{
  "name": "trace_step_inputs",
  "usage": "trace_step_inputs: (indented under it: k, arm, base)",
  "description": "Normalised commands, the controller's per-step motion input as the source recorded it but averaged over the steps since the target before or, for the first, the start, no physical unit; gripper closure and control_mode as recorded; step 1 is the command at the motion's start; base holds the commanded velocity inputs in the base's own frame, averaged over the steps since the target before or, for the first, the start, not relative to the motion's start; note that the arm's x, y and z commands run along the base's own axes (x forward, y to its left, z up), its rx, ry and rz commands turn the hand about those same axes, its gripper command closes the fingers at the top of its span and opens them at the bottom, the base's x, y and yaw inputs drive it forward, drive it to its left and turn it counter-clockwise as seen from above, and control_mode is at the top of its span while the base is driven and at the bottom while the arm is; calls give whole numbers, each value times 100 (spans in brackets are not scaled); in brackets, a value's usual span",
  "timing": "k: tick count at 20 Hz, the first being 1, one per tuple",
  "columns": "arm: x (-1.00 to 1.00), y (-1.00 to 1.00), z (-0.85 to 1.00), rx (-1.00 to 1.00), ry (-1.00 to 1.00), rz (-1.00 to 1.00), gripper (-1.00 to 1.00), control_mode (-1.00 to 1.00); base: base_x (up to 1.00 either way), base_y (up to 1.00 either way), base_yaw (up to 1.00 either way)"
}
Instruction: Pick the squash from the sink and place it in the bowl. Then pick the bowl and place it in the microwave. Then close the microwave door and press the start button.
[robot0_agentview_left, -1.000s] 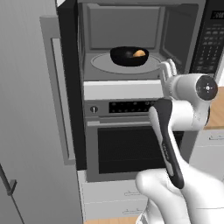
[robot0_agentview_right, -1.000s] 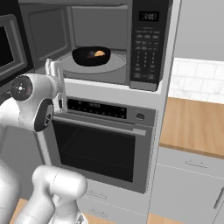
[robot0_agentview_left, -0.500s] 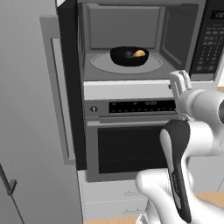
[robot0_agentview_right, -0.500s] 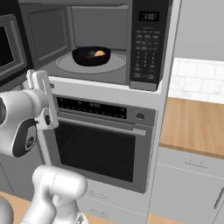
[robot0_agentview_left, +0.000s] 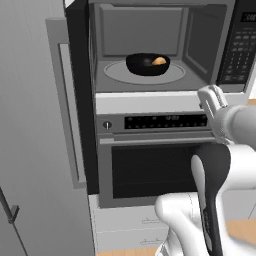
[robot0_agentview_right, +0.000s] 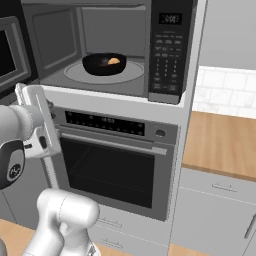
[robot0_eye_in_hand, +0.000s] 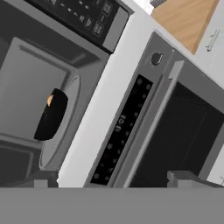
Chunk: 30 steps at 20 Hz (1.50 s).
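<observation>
I have drawn the gripper (robot0_agentview_left: 212, 102) back and down from the microwave (robot0_agentview_left: 150, 45) — its fingers apart, holding nothing. The bowl (robot0_agentview_left: 147, 64) sits on the turntable with the squash (robot0_agentview_left: 159, 61) inside; the microwave door (robot0_agentview_left: 67, 105) hangs open, next to close.

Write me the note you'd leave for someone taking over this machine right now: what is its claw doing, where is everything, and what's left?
Claw: holds nothing, out in front of the oven below the microwave; whether it is open or shut is not clear.
Small orange-tan squash: inside the round glossy black bowl.
Bowl: on the round grey turntable plate inside the built-in dark grey microwave.
Wide dark microwave door: swung open to the left.
Done: squash in bowl, bowl in microwave.
Left: close the door, then press start on the black keypad panel.
</observation>
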Motion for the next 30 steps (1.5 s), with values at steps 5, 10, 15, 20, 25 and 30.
trace_step_inputs:
  k: [5, 10, 15, 20, 25, 30]
  arm:
    - [-49, 0, -26, -7, -9, 0, -100, -100]
    - [-17, 9, -55, -15, -5, 0, -100, -100]
    - [0, 7, -70, -19, -9, 0, -100, -100]
    - [0, -20, -45, -8, -28, 0, -100, -100]
    - [30, -41, 1, -8, -19, -5, -100, -100]
    - [21, -41, 25, -43, -6, -26, -100, -100]
  base:
    - [0, 0, 0]
    - [0, 0, 0]
    - [0, 0, 0]
    - [0, 0, 0]
    - [0, 0, 0]
    - [0, 0, 0]
